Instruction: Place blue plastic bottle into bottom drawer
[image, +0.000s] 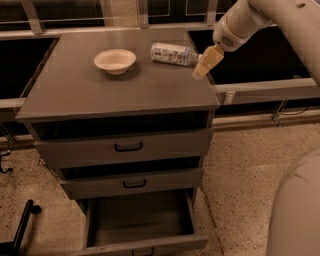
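Note:
The blue plastic bottle (172, 53) lies on its side at the back right of the cabinet top (100, 92), its cap end pointing right. My gripper (206, 63) hangs from the white arm at the upper right. It points down-left over the cabinet's right edge, just right of the bottle's cap end and very close to it. The bottom drawer (140, 217) is pulled out under the other two, and its deep tray shows nothing inside.
A cream round bowl (115, 61) stands left of the bottle. The top drawer (125, 146) and middle drawer (132, 183) are slightly ajar. Metal rails (260, 90) run behind and to the right. My robot body (297, 210) fills the lower right. A black bar (22, 225) lies on the floor at left.

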